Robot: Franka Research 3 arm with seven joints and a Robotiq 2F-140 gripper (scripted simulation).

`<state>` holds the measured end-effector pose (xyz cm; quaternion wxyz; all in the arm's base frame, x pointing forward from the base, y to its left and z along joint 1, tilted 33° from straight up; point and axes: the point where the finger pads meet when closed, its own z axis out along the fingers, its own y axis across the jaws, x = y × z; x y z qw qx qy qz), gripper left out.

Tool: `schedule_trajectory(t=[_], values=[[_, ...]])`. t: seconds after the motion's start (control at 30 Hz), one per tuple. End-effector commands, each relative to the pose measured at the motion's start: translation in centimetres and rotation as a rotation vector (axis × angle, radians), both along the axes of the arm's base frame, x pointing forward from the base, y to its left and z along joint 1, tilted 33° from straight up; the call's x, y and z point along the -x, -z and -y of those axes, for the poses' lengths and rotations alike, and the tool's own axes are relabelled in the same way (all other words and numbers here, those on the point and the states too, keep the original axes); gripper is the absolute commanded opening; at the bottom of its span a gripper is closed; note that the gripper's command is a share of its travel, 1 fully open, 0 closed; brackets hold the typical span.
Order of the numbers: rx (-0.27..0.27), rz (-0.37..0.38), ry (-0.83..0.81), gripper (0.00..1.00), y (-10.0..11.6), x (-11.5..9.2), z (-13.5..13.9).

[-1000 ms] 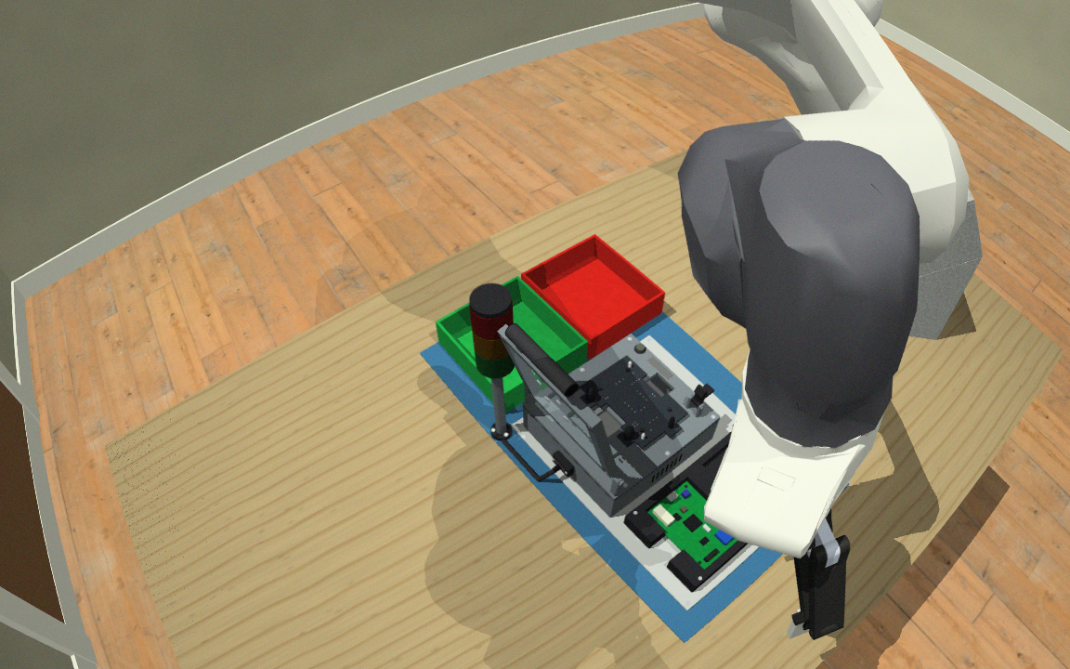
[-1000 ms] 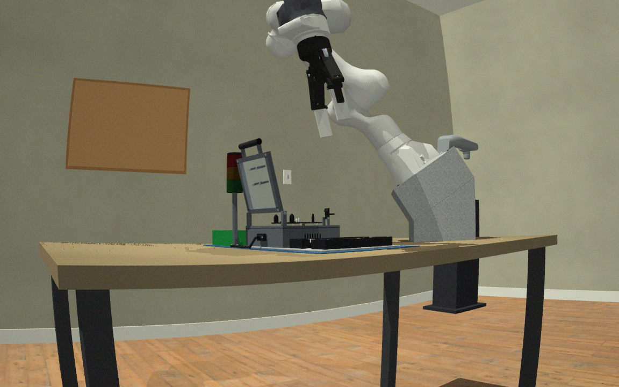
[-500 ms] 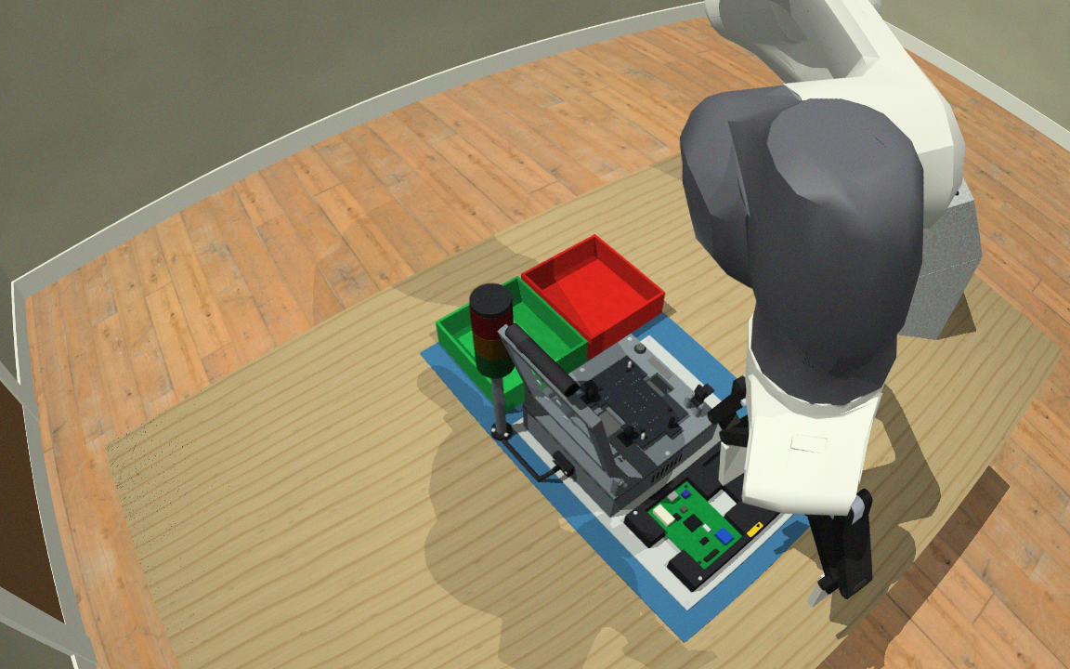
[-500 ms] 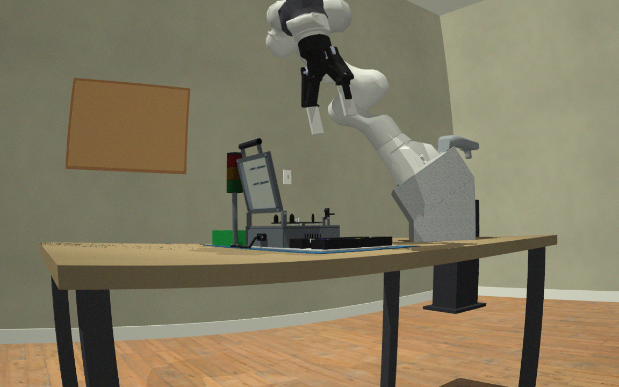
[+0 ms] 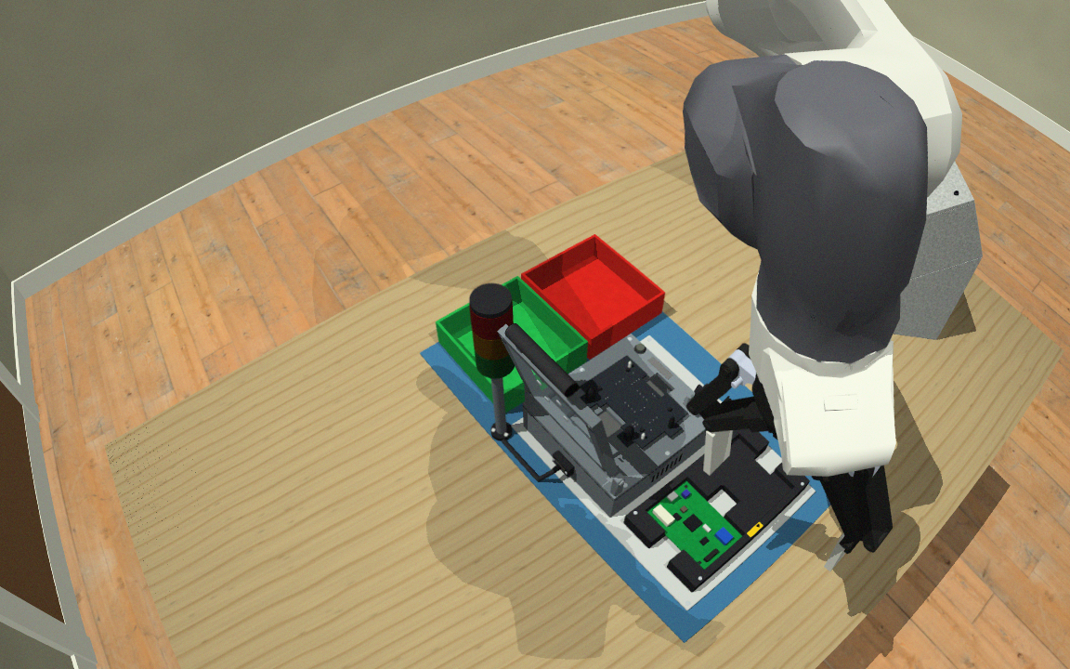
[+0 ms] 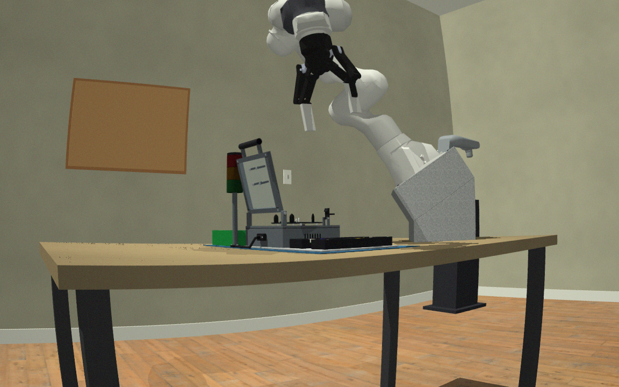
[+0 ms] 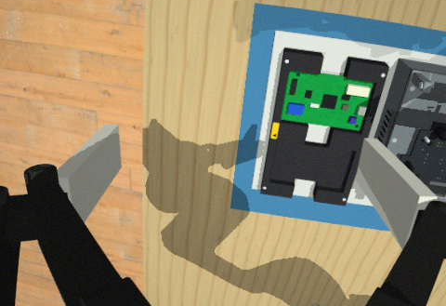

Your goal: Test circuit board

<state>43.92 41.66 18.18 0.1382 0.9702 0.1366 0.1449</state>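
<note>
Counter (image 5: 289,465): pale striped wood, matt. Floor (image 5: 273,207): warm planked wood. Mat (image 7: 248,101): flat blue. Tray (image 7: 310,164): matt black plastic. Board (image 7: 326,100): green laminate. Arm base (image 6: 439,202): speckled grey, stone-like.
</note>
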Motion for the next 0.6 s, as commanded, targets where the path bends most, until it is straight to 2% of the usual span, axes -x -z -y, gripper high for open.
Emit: schedule_trajectory(t=[0.0,0.37,0.43,0.57], values=[[0.061,-0.032,-0.153,1.0,-0.3,0.3,0.5],[0.132,-0.062,-0.322,1.0,-1.1,1.2,1.5],[0.132,-0.062,-0.322,1.0,-1.1,1.2,1.5],[0.169,-0.078,-0.41,1.0,-1.5,1.6,2.1]])
